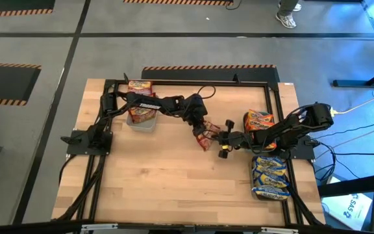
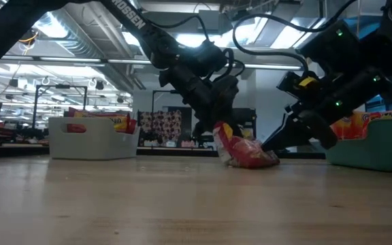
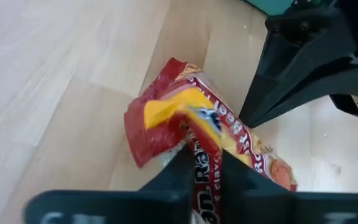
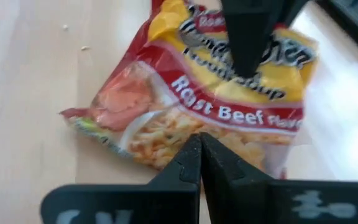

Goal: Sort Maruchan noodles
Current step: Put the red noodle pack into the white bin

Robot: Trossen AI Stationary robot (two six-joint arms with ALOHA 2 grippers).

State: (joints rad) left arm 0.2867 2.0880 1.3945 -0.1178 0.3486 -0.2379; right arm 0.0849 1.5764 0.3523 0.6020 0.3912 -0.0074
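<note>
A maroon-and-yellow Maruchan noodles packet [image 1: 204,140] [image 4: 216,93] lies near the table's middle, crumpled, with one end raised. My left gripper [image 3: 202,163] reaches in from the far left, slanting down, and is shut on it. My right gripper [image 4: 199,148] comes from the right, low and shut, with its tips at the packet's right end [image 2: 272,158]. My left gripper pinches the packet's raised edge [image 3: 205,144] between its two fingers, slanting down from the far left. That end stands up off the table and is creased, while the packet's other end [image 2: 254,160] rests on the wood. My right gripper's shut fingertips [image 4: 191,163] lie against the packet's noodle-picture end [image 4: 166,140], slanting down from the right; whether they press on it I cannot tell.
A pale tray [image 1: 141,120] holding maroon packets stands at the far left. A teal tray [image 1: 247,130] with orange packets stands at the right, and blue-and-yellow packets [image 1: 270,175] lie nearer on the right. Bare wood [image 1: 154,182] spreads across the near left.
</note>
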